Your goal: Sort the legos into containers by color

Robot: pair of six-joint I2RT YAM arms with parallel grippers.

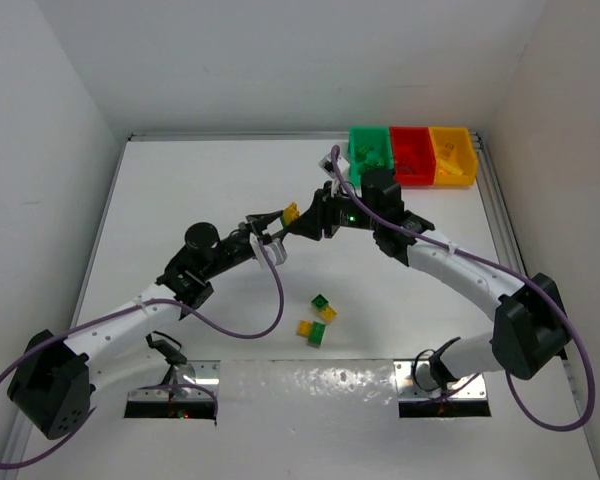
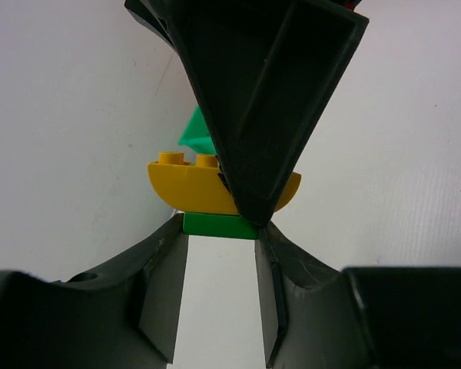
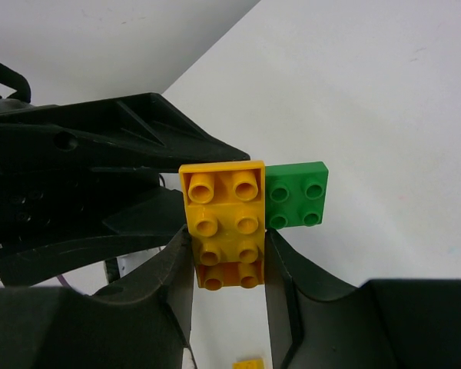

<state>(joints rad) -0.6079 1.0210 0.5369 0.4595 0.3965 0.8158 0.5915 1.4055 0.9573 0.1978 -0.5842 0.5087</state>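
Left gripper (image 2: 220,231) clamped on green brick (image 2: 219,225), right gripper (image 3: 230,234) pinching yellow brick (image 3: 223,204); a skewed pull apart could flick either loose.

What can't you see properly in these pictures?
- Top view: the yellow brick is only a speck between the left gripper and the right gripper. They hide the green brick under it.
- Left wrist view: the right gripper's finger covers the yellow brick's middle.
- Right wrist view: another yellow brick is cut off by the bottom edge.
- Top view: what lies inside the bins is too small to count.
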